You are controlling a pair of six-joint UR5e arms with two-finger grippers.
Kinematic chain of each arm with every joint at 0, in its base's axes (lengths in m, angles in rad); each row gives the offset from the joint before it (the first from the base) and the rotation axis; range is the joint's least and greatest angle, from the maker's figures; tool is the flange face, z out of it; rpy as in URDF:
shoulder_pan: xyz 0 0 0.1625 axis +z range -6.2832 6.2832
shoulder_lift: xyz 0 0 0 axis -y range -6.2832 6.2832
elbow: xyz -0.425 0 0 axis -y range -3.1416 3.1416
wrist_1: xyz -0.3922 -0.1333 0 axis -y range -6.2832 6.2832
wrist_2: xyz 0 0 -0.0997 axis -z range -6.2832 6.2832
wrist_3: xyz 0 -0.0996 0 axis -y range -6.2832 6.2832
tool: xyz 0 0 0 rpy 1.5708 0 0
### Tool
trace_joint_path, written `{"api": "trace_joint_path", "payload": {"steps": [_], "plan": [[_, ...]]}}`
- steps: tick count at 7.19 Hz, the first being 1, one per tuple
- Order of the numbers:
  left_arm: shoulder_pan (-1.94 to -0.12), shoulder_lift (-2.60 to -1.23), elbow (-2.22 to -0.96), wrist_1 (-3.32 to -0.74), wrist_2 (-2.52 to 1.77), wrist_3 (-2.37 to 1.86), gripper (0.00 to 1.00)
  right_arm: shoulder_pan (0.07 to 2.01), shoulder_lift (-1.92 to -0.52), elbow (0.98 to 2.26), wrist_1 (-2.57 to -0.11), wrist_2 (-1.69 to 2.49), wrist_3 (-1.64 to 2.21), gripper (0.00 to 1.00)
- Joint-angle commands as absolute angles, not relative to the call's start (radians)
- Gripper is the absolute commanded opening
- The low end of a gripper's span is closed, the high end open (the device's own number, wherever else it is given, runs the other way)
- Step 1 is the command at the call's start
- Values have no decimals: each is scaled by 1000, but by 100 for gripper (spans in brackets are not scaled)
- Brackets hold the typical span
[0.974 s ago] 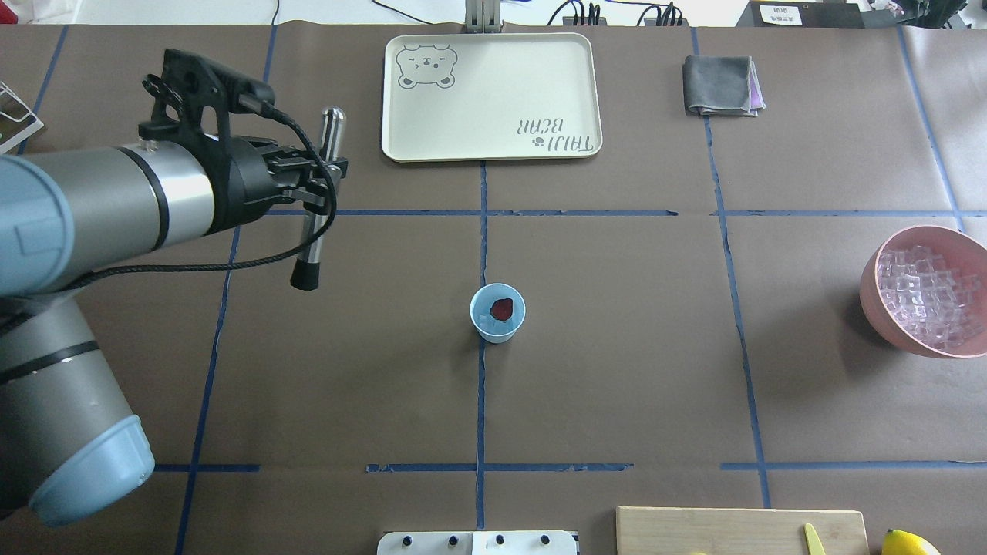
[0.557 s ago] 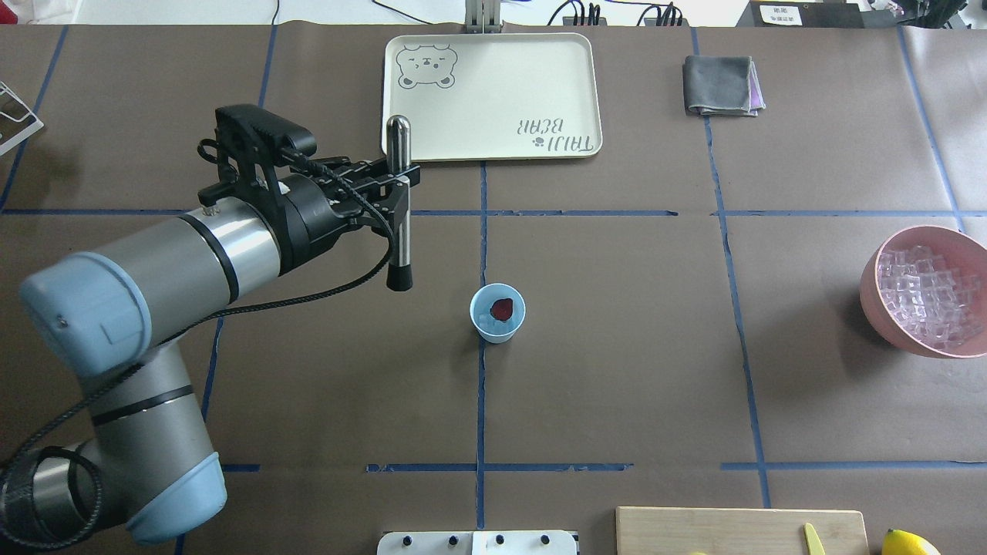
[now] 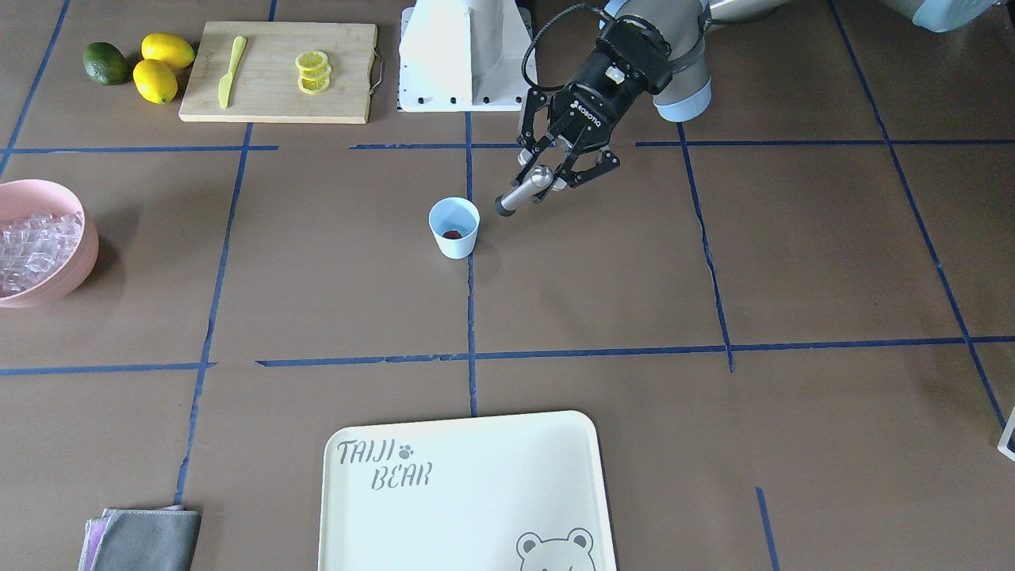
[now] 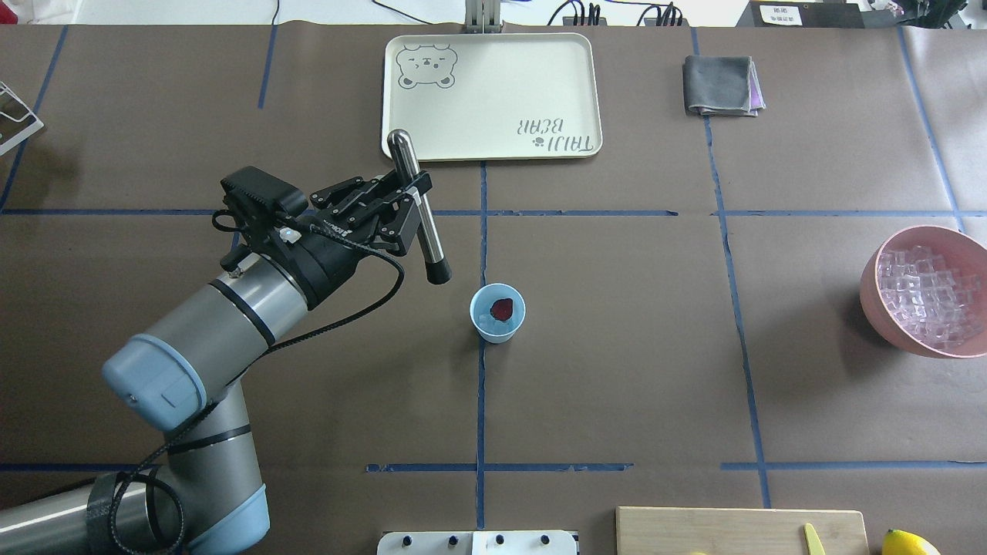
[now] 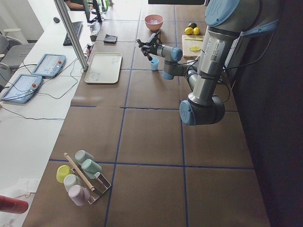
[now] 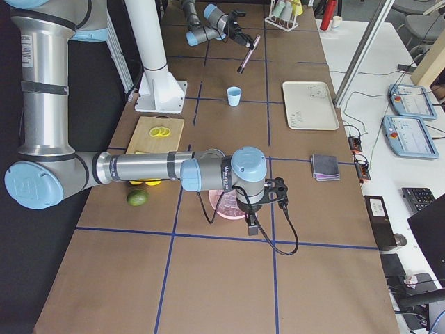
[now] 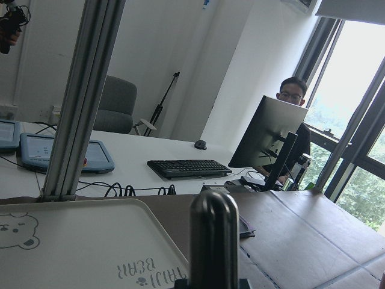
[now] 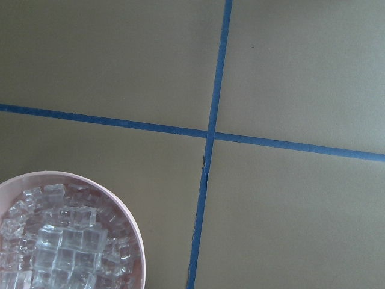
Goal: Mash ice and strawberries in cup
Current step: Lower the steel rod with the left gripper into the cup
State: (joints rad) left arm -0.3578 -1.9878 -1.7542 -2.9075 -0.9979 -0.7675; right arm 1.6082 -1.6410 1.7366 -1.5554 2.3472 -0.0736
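Overhead view: the left gripper (image 4: 412, 190) is seen clamped on the shaft of a steel muddler (image 4: 421, 223), about mid-length. The muddler is tilted, its black end lowest and pointed toward the cup (image 4: 496, 334). The black end is near the cup's rim, apart from it and outside the mouth.

Front-facing view: the same grip is confirmed, with both fingers (image 3: 588, 168) pressed to the shaft. The cup (image 3: 455, 242) is shown from the side as tapered, pale blue-white and upright on the brown table (image 3: 714, 262). It stands on one of the blue tape lines.

Only the overhead view looks well into the cup. One red strawberry (image 4: 502, 308) is seen on the light blue inside, with whitish pieces beside it that are hard to make out. In the front-facing view the berry is a dark red patch, mostly hidden by the cup wall.

Left wrist view: only the muddler's rounded steel top is shown, with the cream tray (image 7: 72, 241) behind it. The cup is out of frame.

Right wrist view: the ice (image 8: 60, 244) is seen heaped as clear cubes in the pink bowl (image 8: 137, 241), which is cut off at the corner. No fingers appear.

The right gripper (image 6: 251, 221) is seen only in the right side view, above the bowl. Its jaws are wide apart.
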Motion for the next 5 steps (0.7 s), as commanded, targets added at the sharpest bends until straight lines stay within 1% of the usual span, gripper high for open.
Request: {"api": "trace_joint_path", "payload": {"steps": [1, 3, 5], "plan": [[-272, -1990, -1779, -2941, -856, -529, 0, 1605, -1640, 1736, -1554, 2321, -74, 99], [-241, -1988, -1749, -2939, -816, -453, 0, 1603, -1640, 1735, -1555, 2307, -74, 99], [-239, -2081, -1727, -2939, -818, -456, 0, 1600, -1641, 1733, -1555, 2298, -74, 99]]}}
